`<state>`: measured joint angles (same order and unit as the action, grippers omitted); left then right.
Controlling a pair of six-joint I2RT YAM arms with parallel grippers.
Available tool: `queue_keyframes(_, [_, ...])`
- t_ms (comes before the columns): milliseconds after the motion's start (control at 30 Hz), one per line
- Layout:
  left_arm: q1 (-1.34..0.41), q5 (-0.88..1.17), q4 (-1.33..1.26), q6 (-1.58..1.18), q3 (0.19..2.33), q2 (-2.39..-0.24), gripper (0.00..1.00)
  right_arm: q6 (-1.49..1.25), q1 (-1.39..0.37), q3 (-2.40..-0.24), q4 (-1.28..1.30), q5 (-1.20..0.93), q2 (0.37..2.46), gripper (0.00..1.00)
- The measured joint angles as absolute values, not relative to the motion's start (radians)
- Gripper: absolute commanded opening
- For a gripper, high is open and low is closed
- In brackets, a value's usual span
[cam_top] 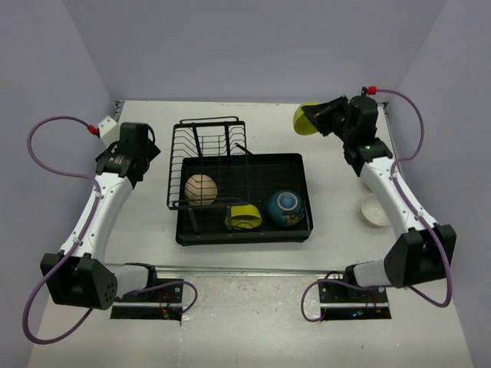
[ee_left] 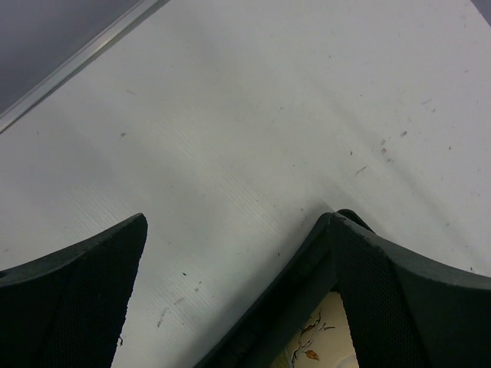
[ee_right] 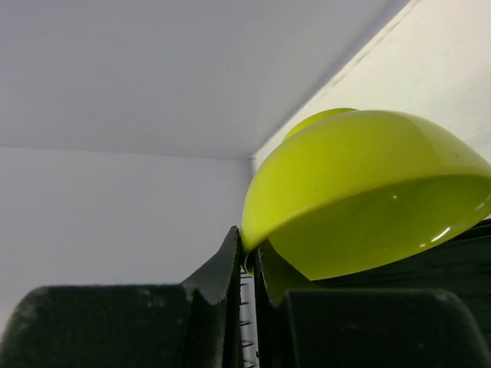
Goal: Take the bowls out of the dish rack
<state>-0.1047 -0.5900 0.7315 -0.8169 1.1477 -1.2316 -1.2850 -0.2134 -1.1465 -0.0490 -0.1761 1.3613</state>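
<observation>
The lime-green bowl [ee_right: 360,192] is pinched by its rim in the right jaws, which are clenched on it, and it is held up just beyond the far right corner of the dish rack's tray. In the rack's tray you have a tan bowl [cam_top: 201,189] leaning at the wire slots and a second lime-green bowl [cam_top: 244,217] on its side beside a blue bowl [cam_top: 286,208], while a cream-white bowl [cam_top: 375,210] sits on the bench right of the tray. Your left jaws are spread wide with nothing between them, over the bench left of the rack.
</observation>
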Motion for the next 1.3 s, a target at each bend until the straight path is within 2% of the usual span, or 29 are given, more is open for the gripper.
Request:
queue_keyframes(200, [-0.104,-0.599,0.747,-0.791,1.224,-1.278,1.00,-0.908,-0.150,-1.554,0.379,-0.066,1.565,0.00])
queue_keyframes(367, [-0.103,-0.599,0.752,-0.767,1.244,-1.293,1.00,-0.706,-0.120,-1.826,0.693,0.068,1.802,0.00])
queue_keyframes(567, [-0.099,-0.598,0.768,-0.747,1.295,-1.327,1.00,-0.574,-0.059,-1.951,0.916,0.181,1.988,0.00])
queue_keyframes(900, [-0.098,-0.566,0.773,-0.736,1.322,-1.385,1.00,-0.459,0.067,-2.222,1.032,0.242,2.190,0.00])
queue_keyframes(1300, [-0.098,-0.533,0.766,-0.735,1.335,-1.424,1.00,-0.429,0.072,-2.176,1.014,0.273,2.238,0.00])
